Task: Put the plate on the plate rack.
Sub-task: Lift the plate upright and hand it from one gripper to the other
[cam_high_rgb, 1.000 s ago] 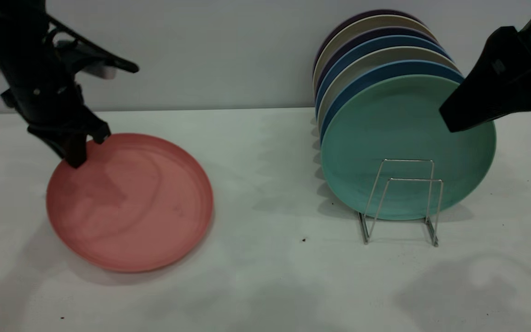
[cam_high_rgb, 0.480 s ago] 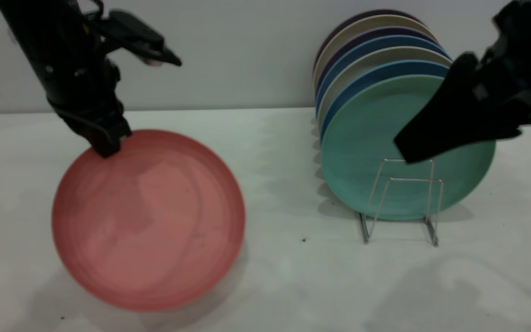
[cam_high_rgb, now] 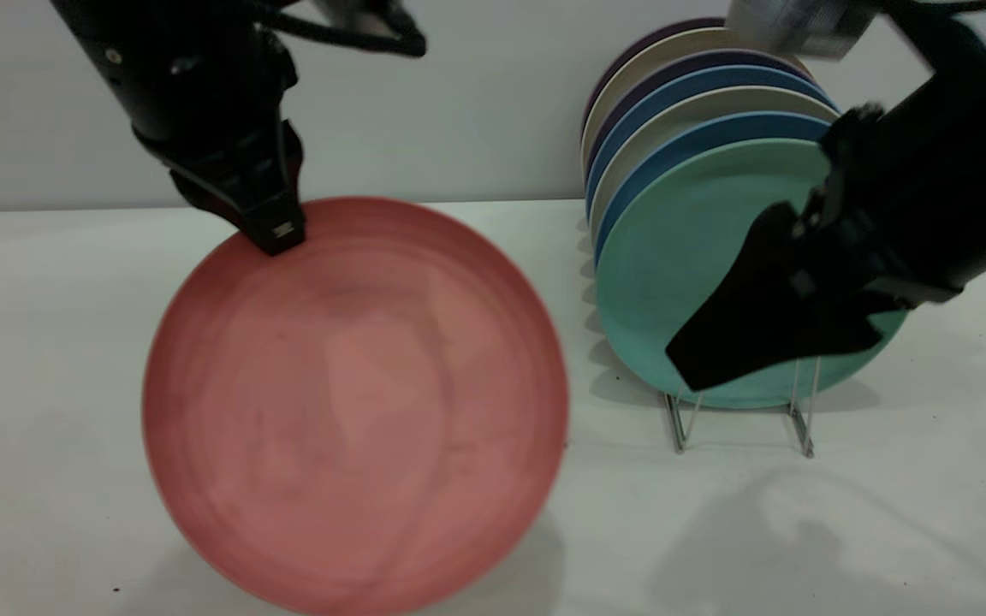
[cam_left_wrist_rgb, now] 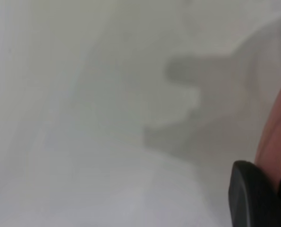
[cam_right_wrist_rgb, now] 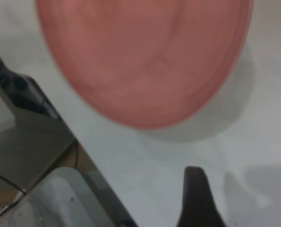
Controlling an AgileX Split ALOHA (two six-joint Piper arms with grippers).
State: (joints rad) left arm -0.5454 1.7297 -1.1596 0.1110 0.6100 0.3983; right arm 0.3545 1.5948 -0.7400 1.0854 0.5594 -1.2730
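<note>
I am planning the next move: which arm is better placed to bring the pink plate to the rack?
The left: its claw grips the pink plate's rim, lifted. The right claw holds nothing before the plate rack.

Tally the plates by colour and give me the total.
Salmon-pink plate: 1
Teal-green plate: 1
Blue plates: 2
Cream or beige plates: 2
Purple plates: 2
Total: 8
</note>
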